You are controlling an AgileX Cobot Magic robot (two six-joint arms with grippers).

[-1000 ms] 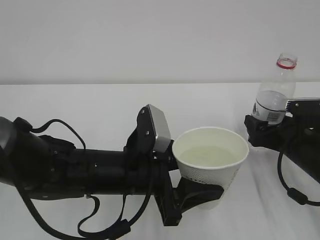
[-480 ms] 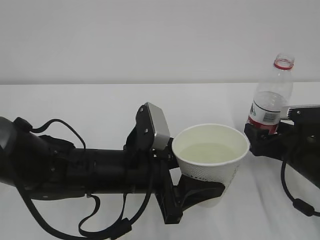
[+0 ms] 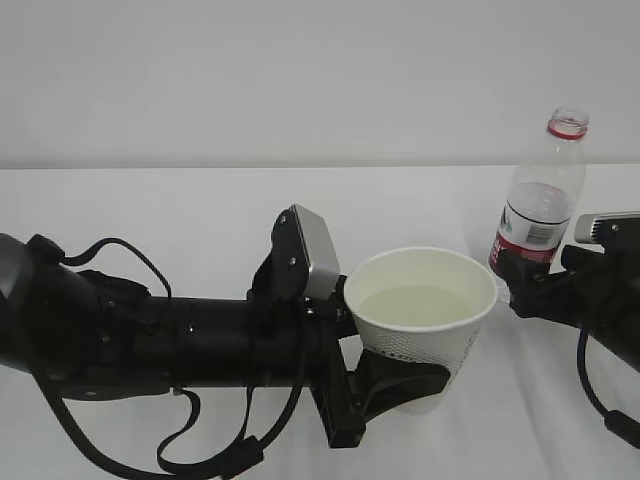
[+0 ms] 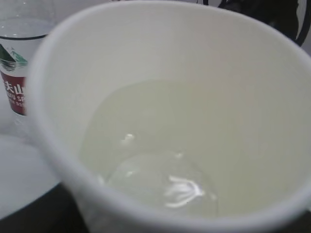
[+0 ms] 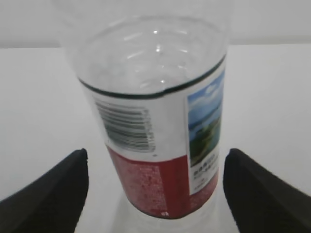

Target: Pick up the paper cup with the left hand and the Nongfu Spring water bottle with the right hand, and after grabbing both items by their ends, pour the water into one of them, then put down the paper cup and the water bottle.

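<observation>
Left end effector [image 3: 400,385] clamps the paper cup [image 3: 421,325] low on its wall, water [image 3: 418,303] pooled inside. Just right, the bottle [image 3: 540,205] stands upright on the desk [image 3: 180,210], right end effector [image 5: 155,189] spread wide around it, jaws clear of the label.

bottle [image 3: 540,205] base behind right hand [image 3: 545,285]

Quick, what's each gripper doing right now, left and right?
Left gripper: closed on the white paper cup, which holds water.
Right gripper: open; jaws stand apart on either side of the clear plastic bottle with red label, not touching it.
</observation>
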